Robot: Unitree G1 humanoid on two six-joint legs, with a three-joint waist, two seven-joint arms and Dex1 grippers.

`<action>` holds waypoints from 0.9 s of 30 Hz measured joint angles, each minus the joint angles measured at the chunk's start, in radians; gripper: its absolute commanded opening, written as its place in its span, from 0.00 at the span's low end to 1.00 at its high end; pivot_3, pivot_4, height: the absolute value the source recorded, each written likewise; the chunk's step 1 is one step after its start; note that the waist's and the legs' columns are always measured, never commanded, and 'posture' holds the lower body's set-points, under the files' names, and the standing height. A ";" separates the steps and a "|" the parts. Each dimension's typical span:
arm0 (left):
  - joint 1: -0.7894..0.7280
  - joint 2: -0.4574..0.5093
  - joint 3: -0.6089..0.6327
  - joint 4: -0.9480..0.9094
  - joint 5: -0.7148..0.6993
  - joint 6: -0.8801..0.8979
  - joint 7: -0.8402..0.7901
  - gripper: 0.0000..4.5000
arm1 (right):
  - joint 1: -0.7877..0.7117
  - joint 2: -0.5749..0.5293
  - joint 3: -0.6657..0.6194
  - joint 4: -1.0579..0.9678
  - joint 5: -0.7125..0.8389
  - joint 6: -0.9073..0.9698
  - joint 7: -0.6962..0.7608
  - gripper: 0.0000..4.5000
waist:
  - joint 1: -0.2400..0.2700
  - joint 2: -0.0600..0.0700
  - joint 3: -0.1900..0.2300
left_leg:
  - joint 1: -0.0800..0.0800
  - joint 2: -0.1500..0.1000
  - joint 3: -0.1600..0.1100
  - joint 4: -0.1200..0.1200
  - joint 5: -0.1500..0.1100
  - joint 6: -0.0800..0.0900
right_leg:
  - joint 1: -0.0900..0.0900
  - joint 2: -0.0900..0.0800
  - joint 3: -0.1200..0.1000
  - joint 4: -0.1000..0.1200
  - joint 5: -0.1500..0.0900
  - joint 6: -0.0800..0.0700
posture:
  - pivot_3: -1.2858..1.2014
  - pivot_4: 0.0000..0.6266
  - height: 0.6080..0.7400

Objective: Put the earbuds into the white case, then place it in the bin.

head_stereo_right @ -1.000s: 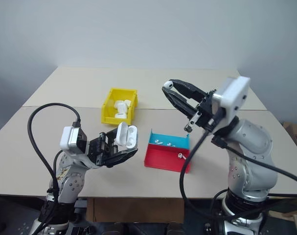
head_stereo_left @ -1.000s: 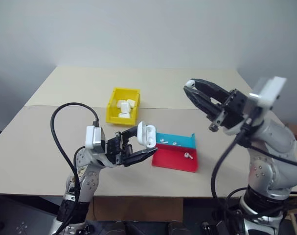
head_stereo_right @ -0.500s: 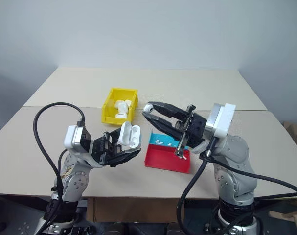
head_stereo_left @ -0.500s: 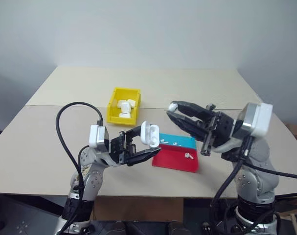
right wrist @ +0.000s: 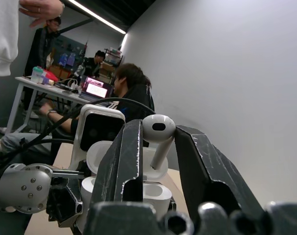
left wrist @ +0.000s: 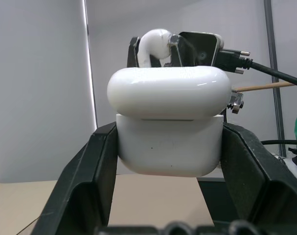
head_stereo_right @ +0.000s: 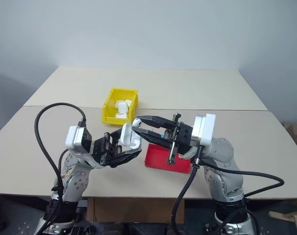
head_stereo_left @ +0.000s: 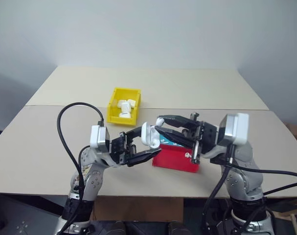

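My left gripper [head_stereo_left: 149, 143] is shut on the white case [head_stereo_left: 148, 135] and holds it above the table's front, with the flip lid open. In the left wrist view the case [left wrist: 170, 147] sits clamped between both black fingers. My right gripper [head_stereo_left: 159, 127] reaches in from the right and is shut on one earbud [right wrist: 158, 131], pinched by its head. Its tips are at the case's open mouth, and the earbud [left wrist: 155, 41] shows just behind the lid. The yellow bin [head_stereo_left: 120, 120] stands farther back on the table, with white cases inside.
A flat red-and-blue tray [head_stereo_left: 173, 161] lies on the table under the right gripper, which partly hides it. A black cable [head_stereo_left: 70, 110] loops up from the left wrist. People sit at a desk [right wrist: 35, 85] in the background of the right wrist view.
My right gripper has swung down and to the left with the earbud, from high above the tray to the open case. The left gripper and case have stayed put.
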 measured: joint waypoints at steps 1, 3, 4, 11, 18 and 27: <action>0.002 0.000 0.000 0.000 0.000 0.000 -0.001 0.62 | 0.000 -0.001 0.006 0.005 -0.001 -0.006 0.002 0.26 | 0.000 0.000 0.000 | 0.000 0.000 0.000 0.000 0.000 0.000 | 0.000 0.000 0.000 0.000 0.000 0.000 | 0.52 0.24 1.00; 0.004 -0.002 -0.001 0.000 0.000 -0.001 -0.004 0.62 | 0.000 -0.004 0.023 0.018 -0.004 -0.013 0.007 0.26 | -0.001 0.000 0.000 | 0.000 0.000 0.000 0.000 0.000 0.000 | 0.000 0.000 0.000 0.000 0.000 0.000 | 0.52 0.24 1.00; 0.005 -0.004 -0.001 0.000 0.000 -0.001 -0.005 0.62 | 0.000 -0.005 0.027 0.020 -0.005 -0.014 0.008 0.26 | 0.000 0.000 0.000 | 0.000 0.000 0.000 0.000 0.000 0.000 | 0.000 0.000 0.000 0.000 0.000 0.000 | 0.52 0.24 1.00; 0.015 -0.006 -0.009 0.000 0.001 -0.001 -0.004 0.62 | -0.003 -0.021 0.040 0.035 -0.018 -0.022 0.013 0.26 | 0.000 0.000 0.000 | 0.000 0.000 0.000 0.000 0.000 0.000 | 0.000 0.000 0.000 0.000 0.000 0.000 | 0.52 0.24 1.00; 0.017 -0.011 -0.010 0.000 0.017 -0.001 -0.005 0.62 | -0.003 -0.031 0.058 0.041 -0.039 -0.045 0.012 0.26 | 0.000 0.000 0.000 | 0.000 0.000 0.000 0.000 0.000 0.000 | 0.000 0.000 0.000 0.000 0.000 0.000 | 0.52 0.24 1.00; 0.017 -0.024 -0.011 0.018 0.021 -0.002 -0.012 0.62 | -0.003 -0.049 0.059 0.055 -0.050 -0.068 0.013 0.26 | 0.000 0.000 0.000 | 0.000 0.000 0.000 0.000 0.000 0.000 | 0.000 0.000 0.000 0.000 0.000 0.000 | 0.52 0.24 1.00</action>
